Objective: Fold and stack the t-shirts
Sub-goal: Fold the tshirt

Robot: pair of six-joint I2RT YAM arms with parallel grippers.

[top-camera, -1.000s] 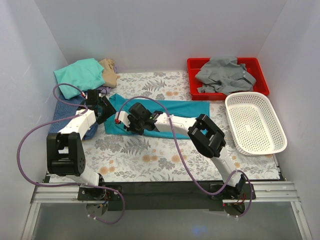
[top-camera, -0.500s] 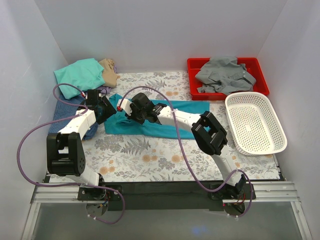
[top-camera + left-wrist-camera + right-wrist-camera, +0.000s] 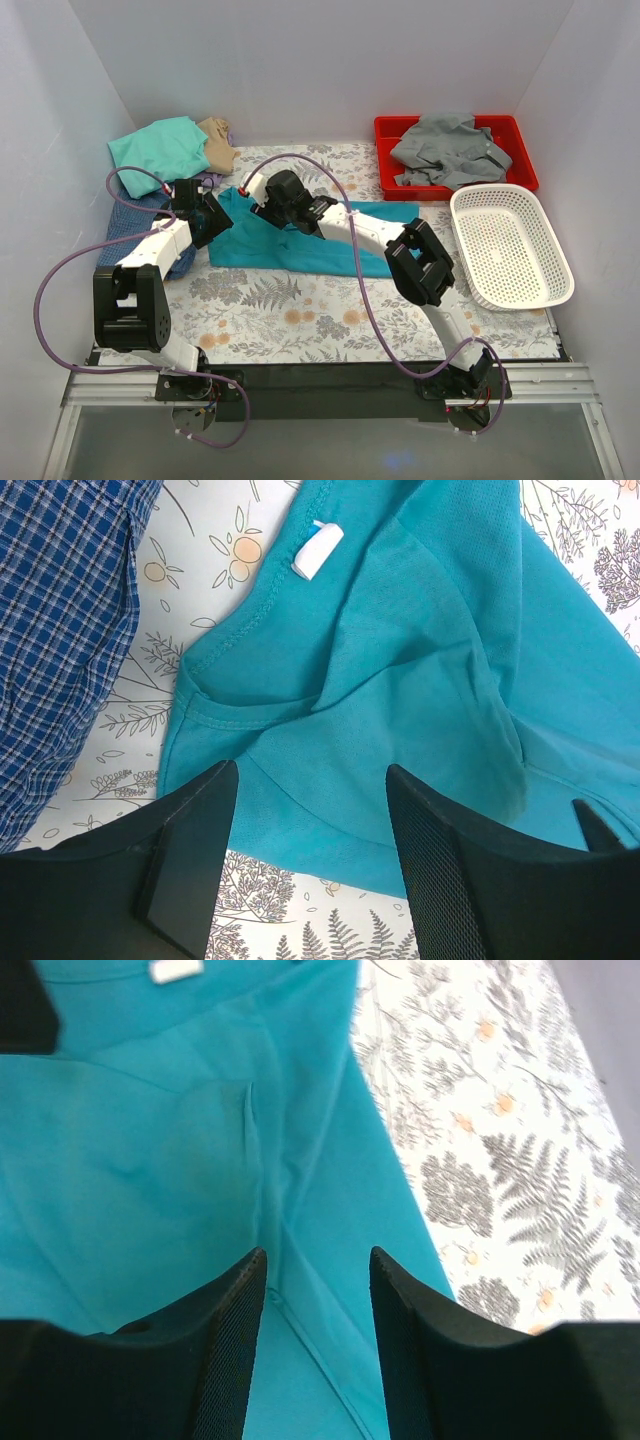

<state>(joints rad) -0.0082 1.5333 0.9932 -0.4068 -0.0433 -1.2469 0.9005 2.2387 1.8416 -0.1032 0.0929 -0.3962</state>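
The deep-teal t-shirt lies partly folded across the middle of the floral table. In the left wrist view it shows its neckline and a white label. My left gripper is open just above the shirt's near collar edge, at the shirt's left end. My right gripper is open over a seam and fold of the teal cloth, near the collar end. Neither gripper holds cloth. A blue-checked shirt lies at the left, also seen in the left wrist view.
Mint green and tan shirts are piled at the back left. A grey shirt lies in the red tray at the back right. The white mesh basket stands at the right. White walls enclose the table.
My right gripper has moved up and back along the teal shirt toward its collar. The shirt's lower left edge has stayed as it was. The left arm has barely moved.
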